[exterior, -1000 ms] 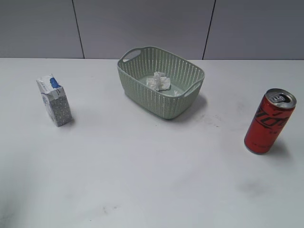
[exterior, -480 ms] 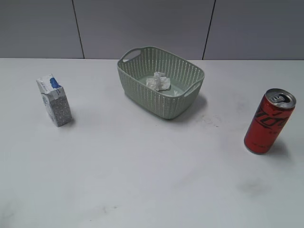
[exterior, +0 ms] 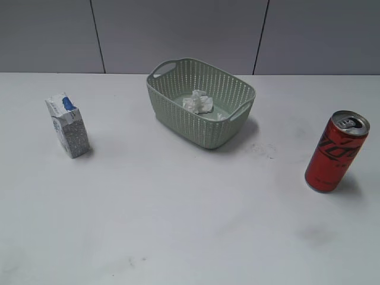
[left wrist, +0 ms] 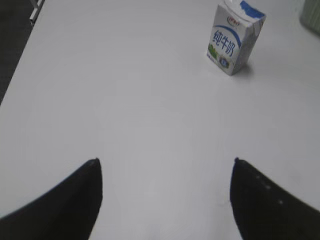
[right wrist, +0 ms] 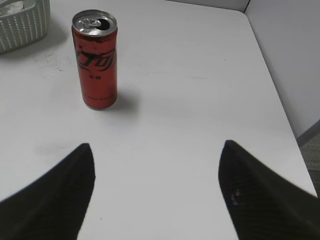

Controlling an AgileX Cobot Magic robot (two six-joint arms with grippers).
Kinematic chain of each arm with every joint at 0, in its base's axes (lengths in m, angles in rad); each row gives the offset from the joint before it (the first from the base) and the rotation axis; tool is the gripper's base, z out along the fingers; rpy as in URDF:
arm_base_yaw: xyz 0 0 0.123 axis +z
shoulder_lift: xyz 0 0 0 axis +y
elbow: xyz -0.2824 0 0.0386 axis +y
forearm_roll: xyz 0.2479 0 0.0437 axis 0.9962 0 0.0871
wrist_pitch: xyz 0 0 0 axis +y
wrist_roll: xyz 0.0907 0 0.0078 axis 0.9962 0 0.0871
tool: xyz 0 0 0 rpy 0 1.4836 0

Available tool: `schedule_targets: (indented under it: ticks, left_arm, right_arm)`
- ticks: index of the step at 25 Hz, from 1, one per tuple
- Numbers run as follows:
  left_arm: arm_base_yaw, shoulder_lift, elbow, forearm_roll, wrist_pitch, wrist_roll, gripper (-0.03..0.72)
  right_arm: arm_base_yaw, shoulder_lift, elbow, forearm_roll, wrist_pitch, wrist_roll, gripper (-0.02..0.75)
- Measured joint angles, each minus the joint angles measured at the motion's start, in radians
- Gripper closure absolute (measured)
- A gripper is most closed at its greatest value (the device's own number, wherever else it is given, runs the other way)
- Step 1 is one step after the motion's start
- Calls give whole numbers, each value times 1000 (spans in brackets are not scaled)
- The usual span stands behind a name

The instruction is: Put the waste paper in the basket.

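The sage-green basket [exterior: 202, 122] stands at the back middle of the white table. Crumpled white waste paper [exterior: 198, 102] lies inside it, with a smaller white bit near its right wall. The basket's corner shows in the right wrist view [right wrist: 22, 27]. Neither arm shows in the exterior view. My left gripper [left wrist: 166, 161] is open and empty above bare table. My right gripper [right wrist: 157, 145] is open and empty above bare table, near the can.
A white-and-blue carton [exterior: 68, 126] stands at the left, also in the left wrist view [left wrist: 234, 37]. A red drink can [exterior: 336, 152] stands at the right, also in the right wrist view [right wrist: 96, 60]. The table's right edge [right wrist: 272, 75] is close to the right gripper.
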Motion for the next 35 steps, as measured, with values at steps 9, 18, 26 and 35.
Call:
schedule_targets:
  ticks: [9,18,26,35]
  left_arm:
    - [0,-170,11,-1,11,0,100]
    - [0,-299,28,-6,37,0,100]
    - [0,-300,28,-30,36,0,100]
    - [0,-300,28,-55,36,0,100]
  right_arm:
    - [0,0,0,0,0,0,154]
    - [0,0,0,0,0,0,154]
    - [0,0,0,0,0,0,154]
    - [0,0,0,0,0,0,154]
